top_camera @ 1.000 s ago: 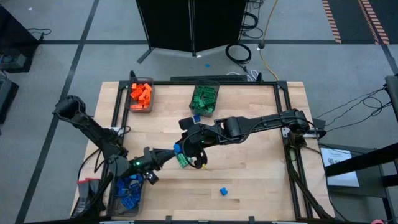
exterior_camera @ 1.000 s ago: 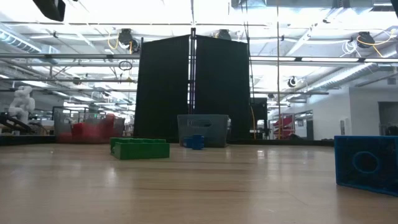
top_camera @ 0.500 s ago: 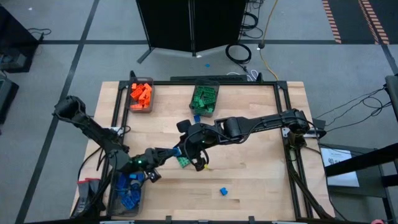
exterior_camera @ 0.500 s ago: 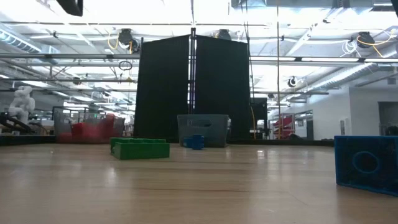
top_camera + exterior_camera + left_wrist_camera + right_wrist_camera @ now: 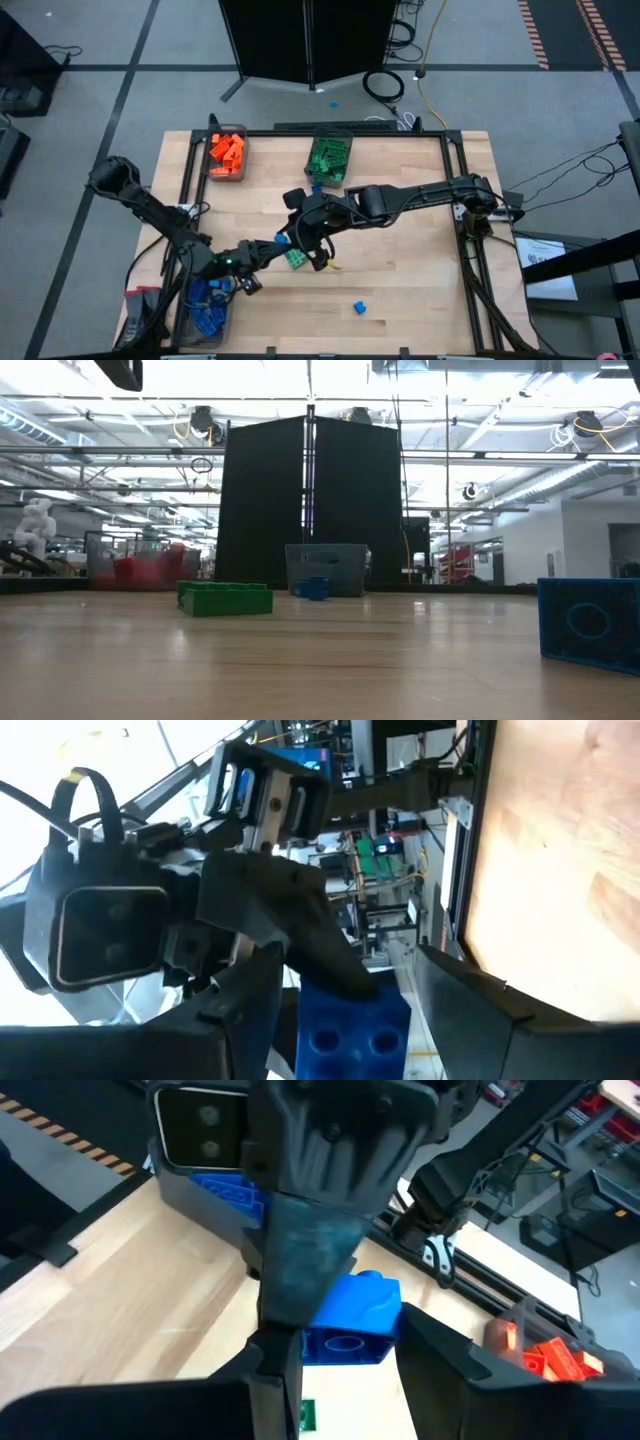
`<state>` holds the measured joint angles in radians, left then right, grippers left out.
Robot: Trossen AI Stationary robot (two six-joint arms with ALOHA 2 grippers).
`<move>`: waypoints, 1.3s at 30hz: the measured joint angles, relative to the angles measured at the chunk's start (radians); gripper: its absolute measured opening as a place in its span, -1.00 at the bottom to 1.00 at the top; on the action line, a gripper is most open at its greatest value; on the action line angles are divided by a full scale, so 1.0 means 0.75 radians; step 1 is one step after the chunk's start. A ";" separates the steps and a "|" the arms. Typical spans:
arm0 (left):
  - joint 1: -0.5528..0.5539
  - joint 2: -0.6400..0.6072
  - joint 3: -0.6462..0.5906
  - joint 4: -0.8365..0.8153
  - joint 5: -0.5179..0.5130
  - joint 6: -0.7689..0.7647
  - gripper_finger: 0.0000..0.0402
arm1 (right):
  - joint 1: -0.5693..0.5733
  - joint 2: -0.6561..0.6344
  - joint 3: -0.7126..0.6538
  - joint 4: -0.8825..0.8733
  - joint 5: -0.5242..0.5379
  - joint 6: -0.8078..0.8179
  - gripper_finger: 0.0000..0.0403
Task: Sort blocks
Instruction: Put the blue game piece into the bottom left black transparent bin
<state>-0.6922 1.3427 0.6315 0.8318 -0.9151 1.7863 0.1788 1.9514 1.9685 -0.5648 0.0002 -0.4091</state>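
High view: both grippers meet mid-counter, left fingers (image 5: pixel 250 1010) still part open around the blue block that the right fingers (image 5: pixel 290 1310) clamp. Mistimed release would likely drop it beside the green block (image 5: pixel 296 258). Open counter (image 5: pixel 420 290) lies toward the right edge; blue bin (image 5: pixel 205 308) occupies the near-left corner.

orange blocks (image 5: pixel 227 150), green blocks (image 5: pixel 328 157), apparently blue blocks (image 5: pixel 207 303), pale wood table (image 5: pixel 410 270).

Three bins (image 5: pixel 226 157) along the table's (image 5: pixel 400 270) edges, two arms (image 5: pixel 420 196), three loose blocks (image 5: pixel 358 308) on the bare wood.
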 joint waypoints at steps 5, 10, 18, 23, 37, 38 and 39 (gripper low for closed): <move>-0.001 0.005 0.000 0.007 -0.005 -0.001 0.11 | -0.012 0.000 0.000 0.000 -0.004 0.006 -0.47; 0.003 0.005 0.000 0.055 -0.071 0.001 0.00 | -0.005 0.000 0.000 -0.008 -0.007 0.027 -0.47; 0.045 0.006 0.000 0.051 -0.072 0.004 -0.22 | 0.013 -0.001 0.000 -0.021 0.004 0.041 -0.47; 0.045 0.006 0.000 0.051 -0.050 0.002 -0.28 | 0.015 -0.001 0.000 -0.024 0.002 0.041 -0.47; 0.038 0.002 0.002 0.036 -0.337 -0.208 -0.30 | -0.055 0.010 -0.006 -0.374 -0.003 0.312 0.35; 0.033 0.006 -0.001 0.014 -0.391 -0.211 -0.30 | -0.055 0.009 -0.006 -0.422 -0.001 0.327 0.41; 0.022 0.006 -0.001 -0.006 -0.416 -0.225 -0.30 | -0.054 0.004 -0.006 -0.440 -0.002 0.333 0.45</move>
<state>-0.6758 1.3476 0.6308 0.8276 -1.2270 1.6177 0.1383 1.9545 1.9640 -0.8951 -0.0017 -0.1593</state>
